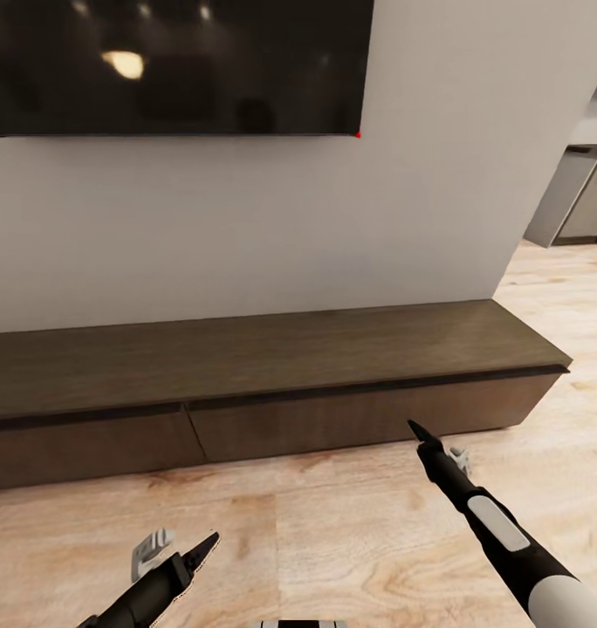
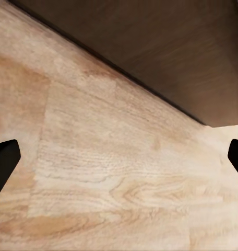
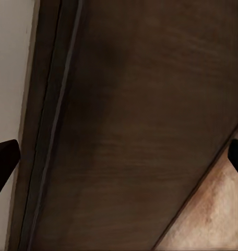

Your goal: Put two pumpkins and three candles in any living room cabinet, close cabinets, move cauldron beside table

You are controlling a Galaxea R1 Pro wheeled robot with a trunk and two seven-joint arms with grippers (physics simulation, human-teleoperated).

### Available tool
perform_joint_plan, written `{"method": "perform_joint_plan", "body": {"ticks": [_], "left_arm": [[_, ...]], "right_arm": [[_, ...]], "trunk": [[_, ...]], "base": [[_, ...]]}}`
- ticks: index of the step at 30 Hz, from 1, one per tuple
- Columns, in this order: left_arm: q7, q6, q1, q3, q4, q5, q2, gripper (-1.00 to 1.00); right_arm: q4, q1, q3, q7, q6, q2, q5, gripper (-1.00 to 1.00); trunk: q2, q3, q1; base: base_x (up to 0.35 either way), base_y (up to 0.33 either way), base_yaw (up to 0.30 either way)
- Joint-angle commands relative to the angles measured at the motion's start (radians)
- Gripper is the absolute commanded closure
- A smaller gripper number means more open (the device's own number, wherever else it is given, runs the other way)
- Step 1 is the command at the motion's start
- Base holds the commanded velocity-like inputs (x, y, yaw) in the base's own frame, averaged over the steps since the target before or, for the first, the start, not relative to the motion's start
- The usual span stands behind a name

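Note:
The long, low dark brown cabinet [image 1: 272, 358] runs along the white wall, and both drawer fronts I can see sit flush and shut. My right gripper [image 1: 438, 443] is open, just in front of the right drawer front [image 3: 145, 125], its fingers spread wide with nothing between them. Lower left, my left gripper [image 1: 181, 551] hangs open over the wood floor [image 2: 119, 172], a short way from the cabinet's base [image 2: 166, 47]. The pumpkins, candles and cauldron are out of view.
A black TV screen [image 1: 176, 61] hangs on the wall above the cabinet. Past the cabinet's right end [image 1: 552, 358], light wood floor [image 1: 560, 288] leads toward grey kitchen units [image 1: 586, 201]. Open floor lies between me and the cabinet.

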Motion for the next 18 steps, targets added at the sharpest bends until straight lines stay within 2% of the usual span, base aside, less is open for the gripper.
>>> {"method": "perform_joint_plan", "body": {"ticks": [1,3,5,13,18], "left_arm": [[0.000,0.004,0.000,0.010,0.000,0.041,0.008,-1.00],[0.001,0.003,0.000,0.018,0.002,0.084,0.016,-1.00],[0.003,0.003,0.000,0.028,0.006,0.106,0.023,-1.00],[0.004,0.003,0.000,0.042,0.014,0.121,0.027,-1.00],[0.003,0.003,0.000,0.062,0.038,0.122,0.027,-1.00]], "right_arm": [[0.002,-0.001,0.005,0.003,0.002,-0.001,-0.011,-1.00],[0.003,-0.001,0.004,0.003,0.002,-0.001,-0.011,-1.00],[0.003,-0.001,0.004,0.003,0.002,-0.001,-0.011,-1.00],[0.003,-0.001,0.003,0.003,0.002,-0.002,-0.011,-1.00],[0.002,-0.001,0.004,0.003,0.003,-0.001,-0.012,-1.00]], "trunk": [[-0.001,-0.004,0.000],[-0.001,-0.012,0.001],[-0.001,-0.020,0.002],[-0.003,-0.051,0.006],[-0.003,-0.051,0.006]], "base": [[0.006,0.000,0.000],[0.003,0.000,0.000],[0.002,0.000,0.000],[0.000,0.000,0.000],[0.000,0.000,0.000]]}}
